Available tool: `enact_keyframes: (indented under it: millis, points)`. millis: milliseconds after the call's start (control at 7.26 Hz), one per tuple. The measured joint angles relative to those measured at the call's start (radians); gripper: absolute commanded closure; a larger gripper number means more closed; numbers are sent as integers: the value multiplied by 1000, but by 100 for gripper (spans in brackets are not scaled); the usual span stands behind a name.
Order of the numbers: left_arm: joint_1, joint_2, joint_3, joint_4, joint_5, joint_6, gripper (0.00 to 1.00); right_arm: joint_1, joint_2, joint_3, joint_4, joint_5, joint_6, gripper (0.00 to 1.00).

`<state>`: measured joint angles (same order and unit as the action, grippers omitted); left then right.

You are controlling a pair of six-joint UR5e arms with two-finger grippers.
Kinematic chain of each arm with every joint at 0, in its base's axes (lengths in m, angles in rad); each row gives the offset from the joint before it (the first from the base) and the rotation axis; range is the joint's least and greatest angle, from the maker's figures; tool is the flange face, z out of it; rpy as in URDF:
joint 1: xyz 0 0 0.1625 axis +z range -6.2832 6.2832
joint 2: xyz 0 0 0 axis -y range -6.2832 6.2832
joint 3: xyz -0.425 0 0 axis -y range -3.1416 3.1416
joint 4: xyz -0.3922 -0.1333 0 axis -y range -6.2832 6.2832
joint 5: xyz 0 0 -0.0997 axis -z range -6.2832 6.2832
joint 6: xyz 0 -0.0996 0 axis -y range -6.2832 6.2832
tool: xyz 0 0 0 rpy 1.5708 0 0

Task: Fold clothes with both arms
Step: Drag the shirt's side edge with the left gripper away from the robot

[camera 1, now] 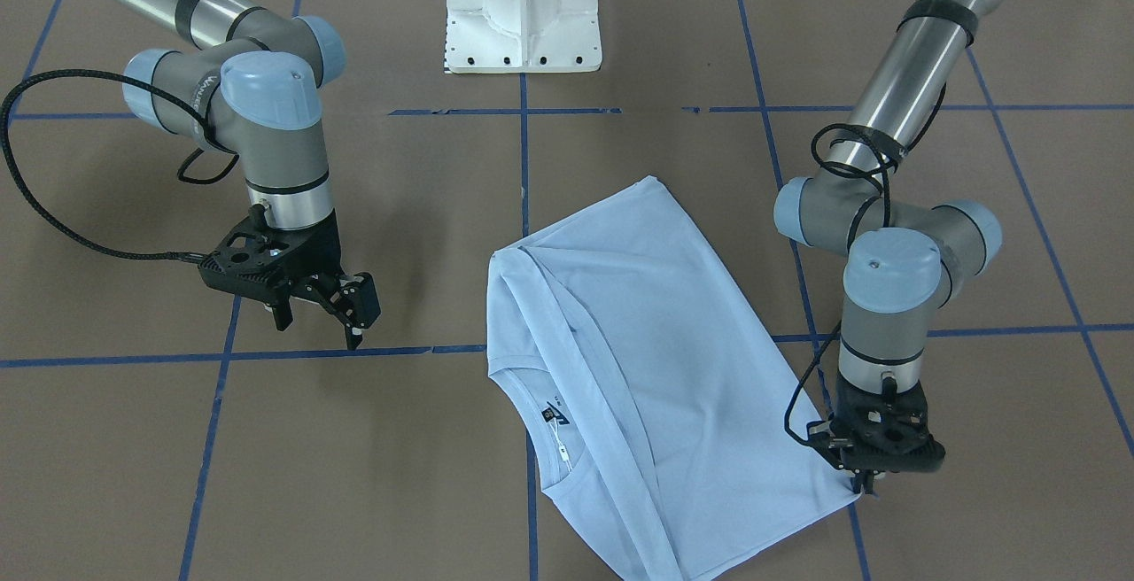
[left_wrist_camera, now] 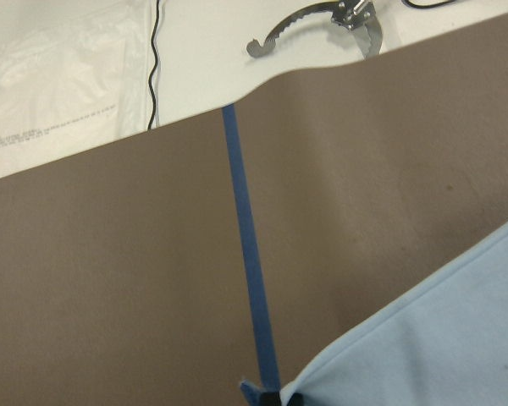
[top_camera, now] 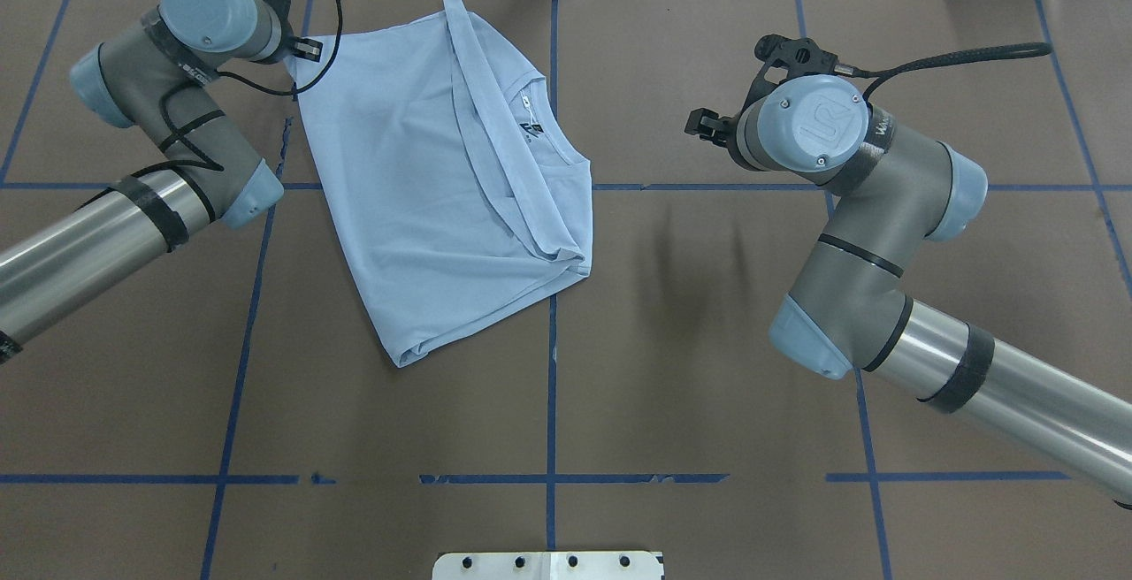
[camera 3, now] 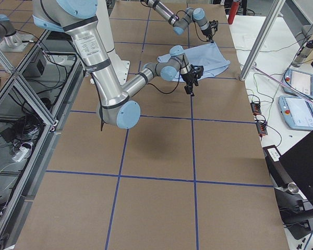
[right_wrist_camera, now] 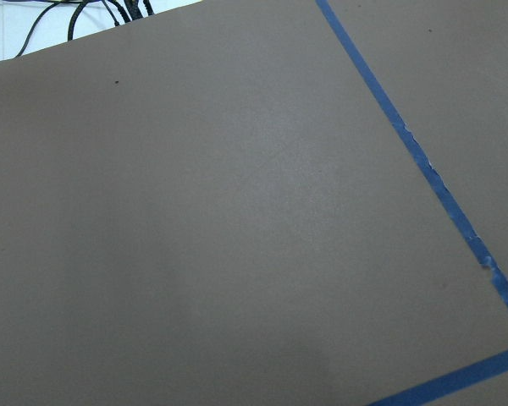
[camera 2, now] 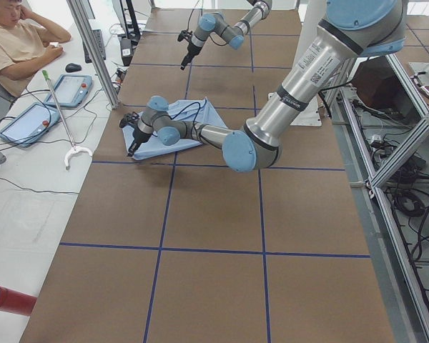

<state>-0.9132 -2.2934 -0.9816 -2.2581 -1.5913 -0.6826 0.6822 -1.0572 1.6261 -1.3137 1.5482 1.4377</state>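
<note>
Shirt [camera 1: 673, 333]: light blue, flat on the brown desk [camera 1: 425, 475], mostly on the robot's left half. A long folded flap runs across it beside the collar [camera 1: 518, 379] and its tag [camera 1: 554, 417].
Left gripper [camera 1: 866, 485]: down at an outer corner of the shirt, on the side away from the collar. The jaws look closed and pinched on that corner (its wrist view shows a sliver of blue cloth on either side of the dark tip).
Right gripper [camera 1: 323, 329]: hangs above bare desk, well apart from the shirt, jaws apart and holding nothing (its own camera sees only desk and blue tape [right_wrist_camera: 423, 169]).
Step in hand: probably letting go of the pinched corner, leaving it where it lies.
How to do it well: open the jaws clear of the cloth before moving away, so the whole shirt is not dragged.
Second arm: best brought to the neighbouring corner of the same edge (a single pinch lets the other end sag and twist).
Risk: thin cloth slipping from the pinch, or the folded flap being tugged open.
Release: only once the cloth rests flat.
</note>
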Motion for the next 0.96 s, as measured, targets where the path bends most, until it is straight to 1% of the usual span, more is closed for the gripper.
enact_keyframes:
  millis: [138, 276, 413, 689, 965]
  points:
    - [-6, -1, -7, -24, -12, 8, 0, -18, 9, -6, 40, -10, 1, 0]
    - [-10, 6, -34, -39, -45, 10, 0, -39, 35, -28, 81, -26, 7, 9]
    - [-12, 27, -83, -47, -84, 8, 0, -55, 87, -79, 96, -37, 40, 23]
    - [-6, 82, -209, -50, -112, -1, 0, -83, 214, -221, 94, -41, 164, 25]
    - [0, 98, -246, -53, -129, -4, 0, -116, 268, -274, 37, -33, 245, 35]
